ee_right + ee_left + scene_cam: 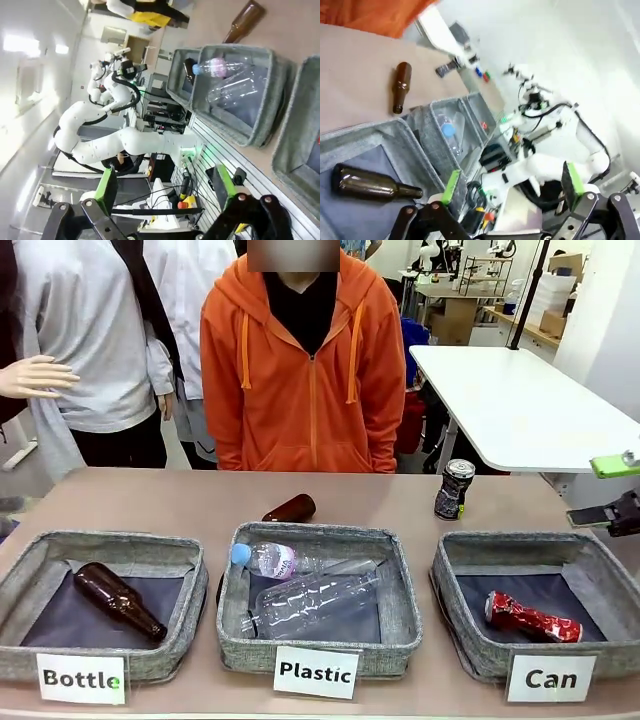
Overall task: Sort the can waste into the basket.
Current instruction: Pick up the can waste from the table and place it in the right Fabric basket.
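black can (pixel 455 488) stands upright on the desk (pixel 170 500), just behind the far left corner of the basket (pixel 447 585) marked "can". it is 1 of 2 cans. the red can (pixel 532 618) lies crushed on its side inside that basket, toward the front right, so the black one looks like the piece left to sort.

it is probably empty and light, with a thin wall that will dent under a hard squeeze and a smooth, printed skin that may slip. the best hold seems to be across the middle of the body, below the silver top, with gentle pressure.

the right claw (pixel 612 490) hangs near the can, to its right, with bare desk between them. its wrist view shows the claw (pixel 165 187) spread wide and holding nothing. the left claw (pixel 512 185) is also wide apart and empty.

room is fair: nothing crowds the can, and a brown bottle (pixel 291 508) lies well apart to the left. the desk's far edge runs close behind the can, so a sideways knock could roll it off. the can must be lifted over the basket's soft wall, and bare lining sits left of the red can.
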### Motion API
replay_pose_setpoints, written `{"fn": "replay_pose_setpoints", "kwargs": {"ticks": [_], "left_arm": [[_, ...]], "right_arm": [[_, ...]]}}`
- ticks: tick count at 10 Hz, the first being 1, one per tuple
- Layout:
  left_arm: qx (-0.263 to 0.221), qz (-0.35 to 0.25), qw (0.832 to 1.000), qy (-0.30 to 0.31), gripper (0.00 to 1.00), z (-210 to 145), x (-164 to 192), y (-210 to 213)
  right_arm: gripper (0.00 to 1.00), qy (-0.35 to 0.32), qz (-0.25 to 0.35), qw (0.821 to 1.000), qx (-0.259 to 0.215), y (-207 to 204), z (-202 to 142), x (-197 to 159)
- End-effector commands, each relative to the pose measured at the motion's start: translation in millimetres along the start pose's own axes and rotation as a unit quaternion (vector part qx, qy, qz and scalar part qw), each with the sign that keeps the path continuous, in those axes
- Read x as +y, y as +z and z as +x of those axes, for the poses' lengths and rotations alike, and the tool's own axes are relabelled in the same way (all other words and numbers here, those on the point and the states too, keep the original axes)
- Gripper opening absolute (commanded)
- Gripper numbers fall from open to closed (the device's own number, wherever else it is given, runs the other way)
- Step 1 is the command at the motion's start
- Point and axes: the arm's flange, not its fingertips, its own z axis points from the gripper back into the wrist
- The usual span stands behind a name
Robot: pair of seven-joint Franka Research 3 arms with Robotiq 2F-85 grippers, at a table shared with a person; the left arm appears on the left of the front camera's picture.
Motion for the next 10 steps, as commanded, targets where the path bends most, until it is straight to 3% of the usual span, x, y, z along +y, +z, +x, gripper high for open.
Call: {"fn": "replay_pose_setpoints", "kwargs": {"ticks": [1,2,10], "left_arm": [[0.039,0.012,0.999,-0.017,1.00,10.2,-12.1,-26.5],[0.039,0.012,0.999,-0.017,1.00,10.2,-12.1,-26.5],[0.039,0.012,0.999,-0.017,1.00,10.2,-12.1,-26.5]], "right_arm": [[1.00,-0.017,-0.012,0.999,-0.031,-5.0,-6.5,-9.2],[1.00,0.000,0.000,1.000,0.000,0.0,0.0,0.0],[1.00,0.000,0.000,1.000,0.000,0.0,0.0,0.0]]}}
